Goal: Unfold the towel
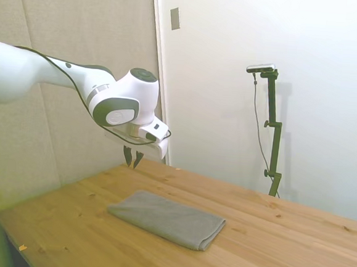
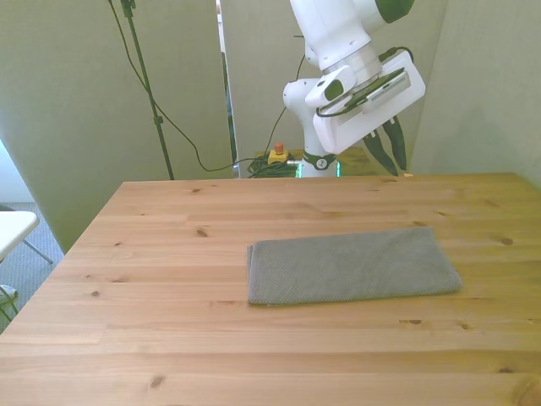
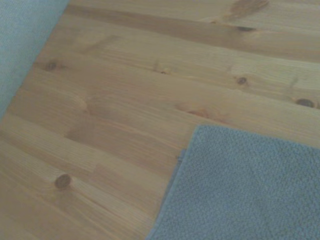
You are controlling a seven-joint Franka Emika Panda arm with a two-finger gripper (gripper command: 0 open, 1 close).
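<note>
- Front view, item one: wooden table [image 2: 169, 338], pale planks with dark knots, filling the lower frame; in the side view [image 1: 281, 240] it runs up to a white wall [image 1: 247, 52].
- Arm [image 1: 22, 72]: white, jointed, entering the side view from the picture's left, wrist housing held well above the table's far edge.
- Towel [image 2: 351, 266]: grey-olive cloth, folded into a long flat rectangle, lying on the table toward the front view's right; layered folded edges show at one short end in the side view [image 1: 169, 218]. One corner [image 3: 250, 190] appears in the wrist view against bare planks.
- Gripper [image 2: 389, 150]: dark fingers pointing down, raised clear of the towel and touching nothing; in the side view [image 1: 132, 159] the tips sit close together with a slim gap, jaws nearly closed and empty.
- Cables [image 2: 182, 135]: dark, trailing behind the table.
</note>
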